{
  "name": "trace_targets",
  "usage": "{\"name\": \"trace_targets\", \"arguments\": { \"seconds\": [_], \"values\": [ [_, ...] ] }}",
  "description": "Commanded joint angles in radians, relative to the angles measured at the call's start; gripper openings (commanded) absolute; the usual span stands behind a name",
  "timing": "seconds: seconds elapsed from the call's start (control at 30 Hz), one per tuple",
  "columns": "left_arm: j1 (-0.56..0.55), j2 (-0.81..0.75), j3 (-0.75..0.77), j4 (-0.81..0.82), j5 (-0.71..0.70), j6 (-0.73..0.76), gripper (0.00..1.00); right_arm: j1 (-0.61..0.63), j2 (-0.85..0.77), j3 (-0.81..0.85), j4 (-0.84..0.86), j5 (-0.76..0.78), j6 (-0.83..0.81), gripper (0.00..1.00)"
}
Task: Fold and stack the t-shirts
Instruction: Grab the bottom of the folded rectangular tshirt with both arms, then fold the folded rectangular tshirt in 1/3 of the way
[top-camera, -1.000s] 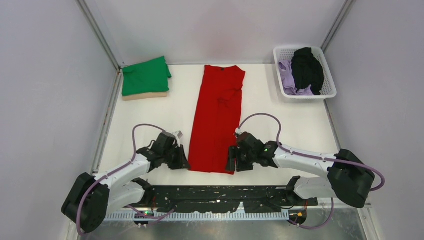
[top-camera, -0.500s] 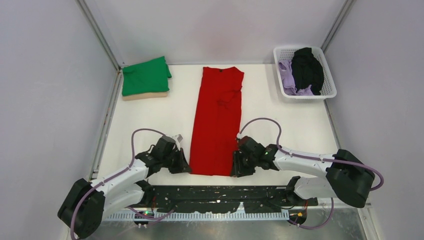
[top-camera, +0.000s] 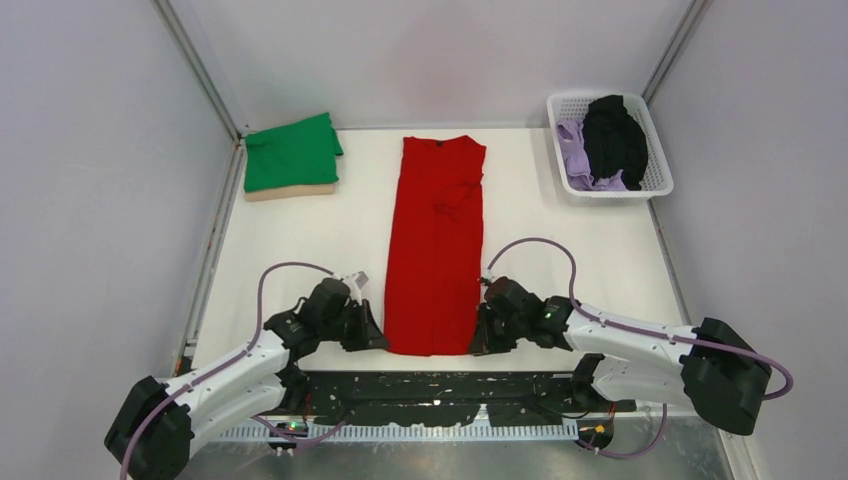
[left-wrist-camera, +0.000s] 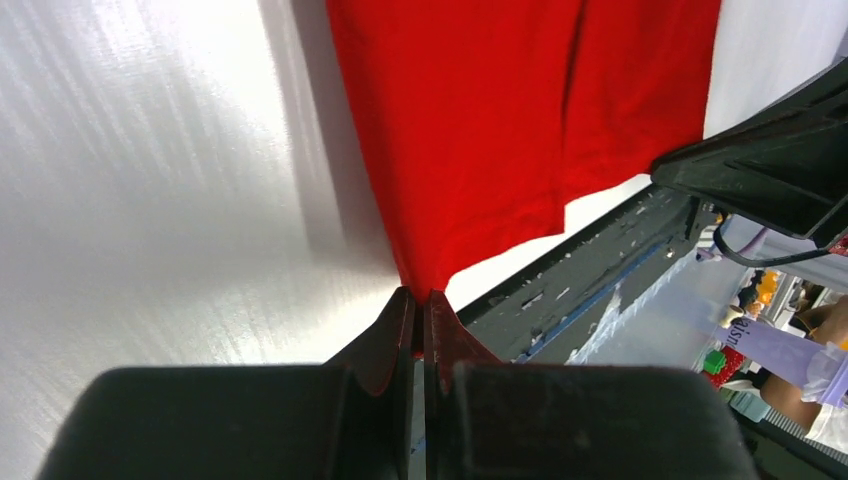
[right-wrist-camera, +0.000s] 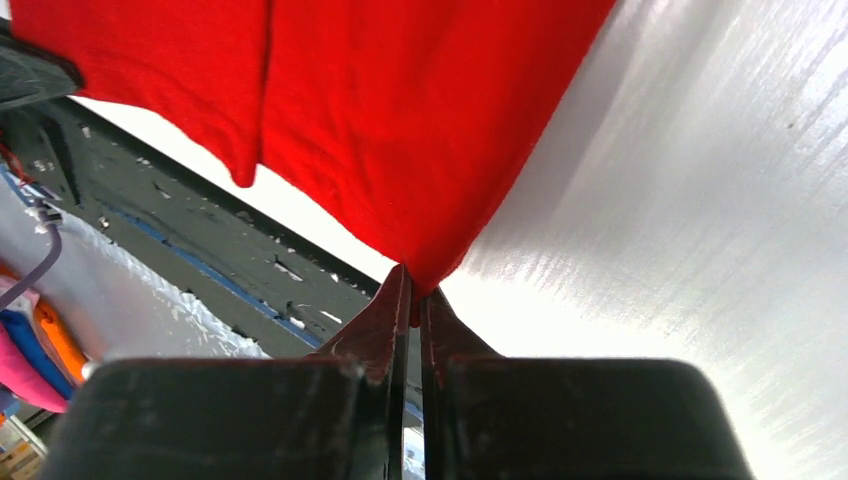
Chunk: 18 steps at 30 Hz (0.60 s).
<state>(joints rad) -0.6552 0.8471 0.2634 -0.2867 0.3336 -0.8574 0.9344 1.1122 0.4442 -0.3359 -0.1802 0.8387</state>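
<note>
Evidently the left gripper (top-camera: 374, 338) and right gripper (top-camera: 479, 340) have jaws clenched on near corners of the red shirt (top-camera: 435, 240), likely to lift its hem evenly. It lies lengthwise on the tabletop (top-camera: 300, 250).

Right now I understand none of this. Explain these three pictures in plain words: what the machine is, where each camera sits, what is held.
The machine is two robot arms bolted at the near edge of a white table. The wide picture looks down from above and behind them. The other two come from a camera on each wrist, looking along its fingers. A long red shirt lies in the middle. Far left, a folded green shirt sits on a tan shirt. Far right, a basket holds black cloth and lavender cloth. The left gripper and right gripper are each shut on a near corner of the red shirt.
</note>
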Motion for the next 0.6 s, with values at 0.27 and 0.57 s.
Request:
{"name": "trace_targets", "arguments": {
  "seconds": [0.27,0.57],
  "values": [
    [0.048,0.158,0.256,0.055,-0.011,0.060,0.00,-0.041,-0.013,0.174,0.035,0.150,-0.145,0.05],
    [0.165,0.379,0.512,0.053,-0.045,0.139,0.00,-0.251,0.126,0.291,0.141,0.035,-0.229,0.05]
  ]
}}
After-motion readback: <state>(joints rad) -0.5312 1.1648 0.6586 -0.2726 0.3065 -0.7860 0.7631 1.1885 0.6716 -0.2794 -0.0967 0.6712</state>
